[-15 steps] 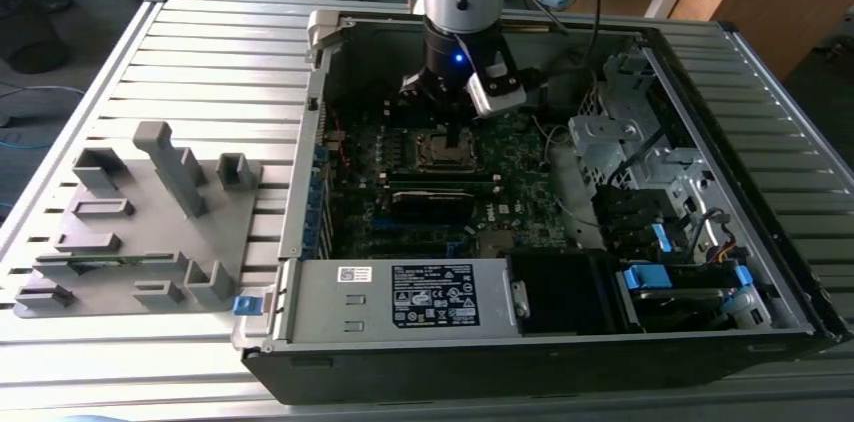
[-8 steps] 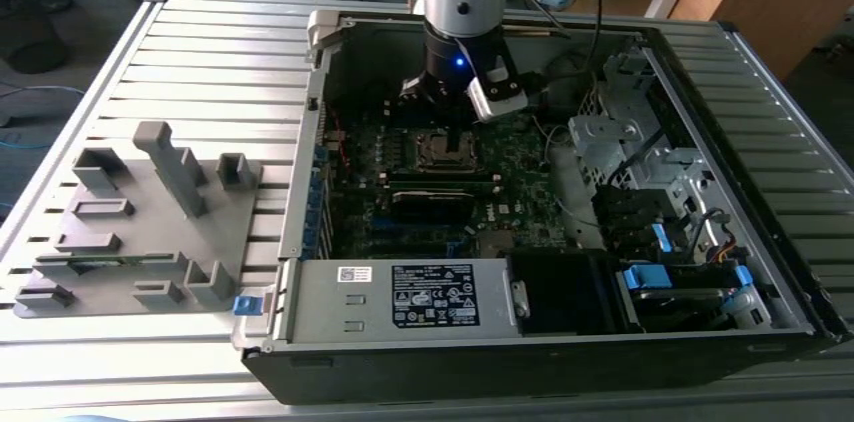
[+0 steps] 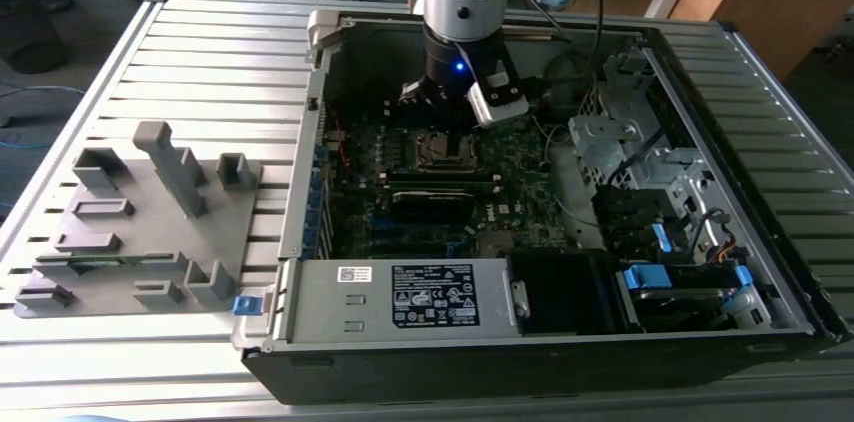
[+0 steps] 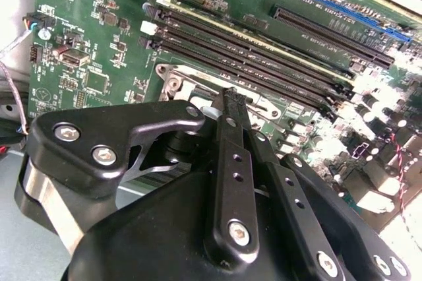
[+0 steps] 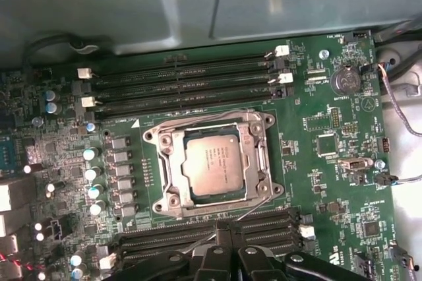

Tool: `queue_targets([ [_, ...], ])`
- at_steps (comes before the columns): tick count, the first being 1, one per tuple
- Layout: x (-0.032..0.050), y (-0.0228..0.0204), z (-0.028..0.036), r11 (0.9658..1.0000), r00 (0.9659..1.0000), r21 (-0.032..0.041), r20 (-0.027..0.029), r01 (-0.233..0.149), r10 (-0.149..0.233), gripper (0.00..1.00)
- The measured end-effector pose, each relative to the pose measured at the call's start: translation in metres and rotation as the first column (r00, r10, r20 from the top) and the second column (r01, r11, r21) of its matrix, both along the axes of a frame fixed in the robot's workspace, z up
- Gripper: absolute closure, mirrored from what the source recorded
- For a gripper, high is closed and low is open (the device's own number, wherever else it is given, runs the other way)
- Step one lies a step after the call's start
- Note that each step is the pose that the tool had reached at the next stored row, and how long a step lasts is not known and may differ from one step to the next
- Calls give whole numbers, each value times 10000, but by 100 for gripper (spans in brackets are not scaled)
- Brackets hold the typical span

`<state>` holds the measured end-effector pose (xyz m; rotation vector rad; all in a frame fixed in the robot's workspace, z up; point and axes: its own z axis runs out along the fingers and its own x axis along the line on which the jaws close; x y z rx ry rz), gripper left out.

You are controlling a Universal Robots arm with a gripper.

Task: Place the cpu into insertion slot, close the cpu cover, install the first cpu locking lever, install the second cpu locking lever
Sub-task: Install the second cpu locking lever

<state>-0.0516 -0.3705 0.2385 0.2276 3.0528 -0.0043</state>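
While the end effector (image 5: 227,228) hangs pinched shut and empty, the dull-silver cpu (image 5: 212,167) lies framed by its cpu cover (image 5: 254,156).

The cpu (image 5: 212,162) in the middle of the first wrist view is dull silver-grey, and the cpu cover (image 5: 254,137) around it is shiny silver. The motherboard (image 5: 330,182) is green with tiny white marks. Long black slots (image 5: 184,83) cross the upper middle. The gripper (image 4: 231,96) in the second wrist view is black with silver screws. At the left of the exterior view, a plain grey rack (image 3: 134,232) sits on a pale grey striped table (image 3: 214,52).
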Motion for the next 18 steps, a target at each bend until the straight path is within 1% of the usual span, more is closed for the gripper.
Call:
queue_targets([
  [5,-25,-1,-3,10000,10000,-4,-1,-35,35,89],
  [9,-36,-1,-15,9999,9999,-67,-14,-106,106,89],
  [12,-75,-2,-28,9999,9999,-103,-20,-114,114,89],
  [18,-158,-1,-61,9998,9999,-133,-27,-115,115,89],
])
